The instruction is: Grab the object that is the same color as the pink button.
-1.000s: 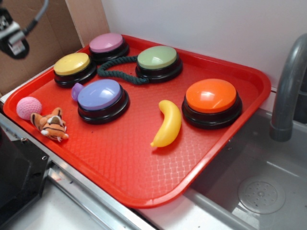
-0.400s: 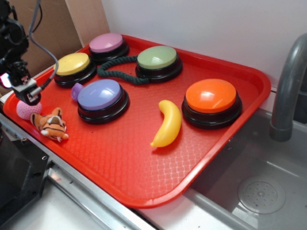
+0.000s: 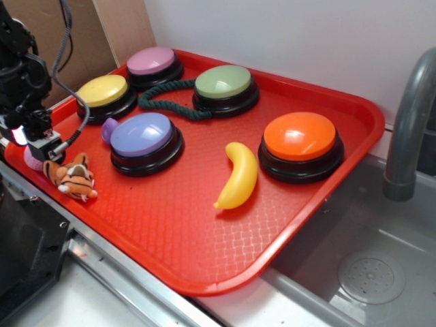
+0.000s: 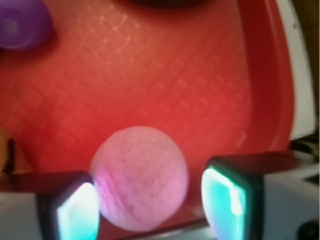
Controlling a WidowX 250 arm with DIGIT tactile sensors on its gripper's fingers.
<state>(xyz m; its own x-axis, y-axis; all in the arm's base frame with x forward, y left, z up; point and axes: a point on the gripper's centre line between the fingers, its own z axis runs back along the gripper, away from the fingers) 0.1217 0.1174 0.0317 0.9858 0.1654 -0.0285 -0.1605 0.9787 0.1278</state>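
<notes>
The small pink knobbly ball [image 4: 140, 177] lies on the red tray [image 3: 204, 231] near its left edge. My gripper [image 4: 150, 205] is open and low over the tray, with one finger on each side of the ball. The left pad [image 4: 75, 212] is at the ball's side, while a gap shows before the right pad [image 4: 225, 200]. In the exterior view my gripper [image 3: 37, 146] hides most of the ball [image 3: 30, 161]. The pink button [image 3: 151, 61] stands at the tray's far corner.
A tiger plush [image 3: 71, 178] lies just right of the ball. A small purple piece [image 4: 20, 22] sits by the lavender-blue button [image 3: 143, 136]. Yellow [image 3: 102, 90], green [image 3: 223, 82] and orange [image 3: 300, 136] buttons, a dark rope [image 3: 167, 102] and a banana [image 3: 238, 176] share the tray. A sink and faucet [image 3: 409, 122] are at right.
My gripper came down from the upper left onto the pink ball and now straddles it, covering most of it in the exterior view. Everything else on the tray stayed put.
</notes>
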